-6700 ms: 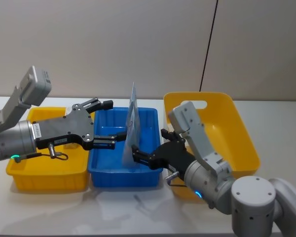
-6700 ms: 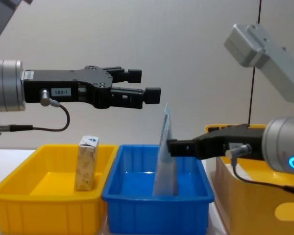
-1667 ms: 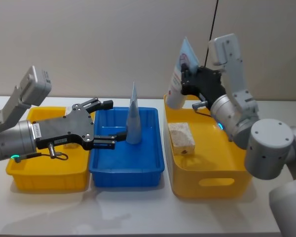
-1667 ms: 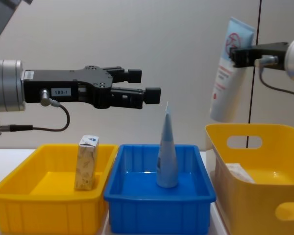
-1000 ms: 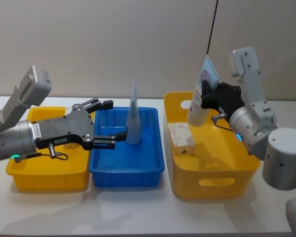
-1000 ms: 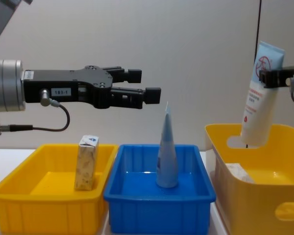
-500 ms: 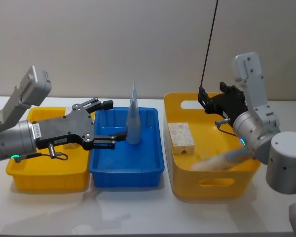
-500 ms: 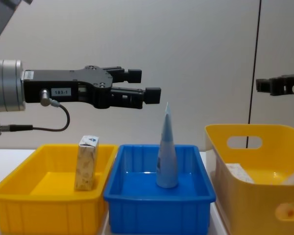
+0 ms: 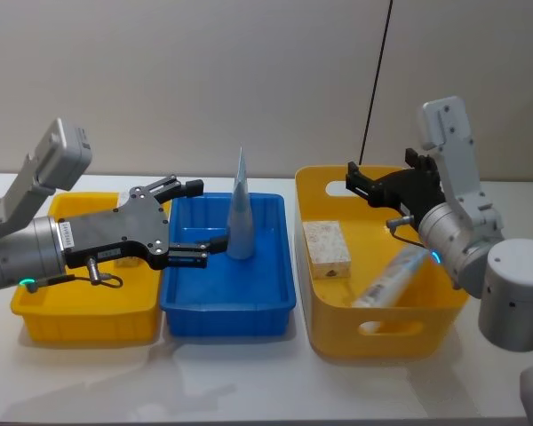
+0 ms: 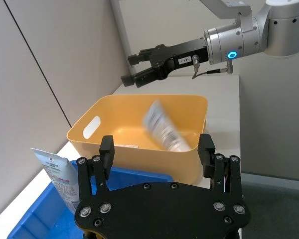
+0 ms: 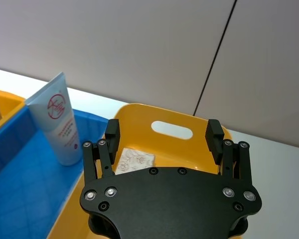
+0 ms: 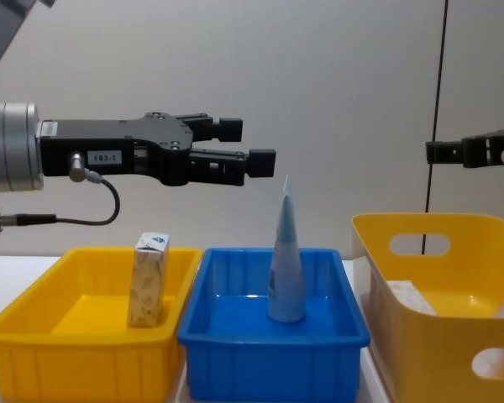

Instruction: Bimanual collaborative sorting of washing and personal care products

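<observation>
A tall pale-blue tube (image 9: 238, 211) (image 12: 286, 260) (image 11: 60, 119) stands upright on its cap in the blue bin (image 9: 186, 311). My left gripper (image 9: 204, 216) (image 12: 252, 144) hovers open just left of it, holding nothing. A second tube (image 9: 389, 278) (image 10: 164, 128) lies tilted in the right yellow bin (image 9: 338, 337), beside a pale marbled box (image 9: 326, 248) (image 11: 134, 162). My right gripper (image 9: 366, 188) (image 12: 441, 152) hangs open and empty above that bin's far side. A small speckled carton (image 12: 149, 280) stands in the left yellow bin (image 12: 34, 353).
The three bins sit side by side on a white table (image 9: 249, 382), against a plain wall. A thin dark seam (image 9: 377, 71) runs down the wall behind the right bin. Bare table lies in front of the bins.
The right gripper carried the second tube over the right yellow bin and opened. The tube fell in and now lies tilted. The left arm has not moved.
</observation>
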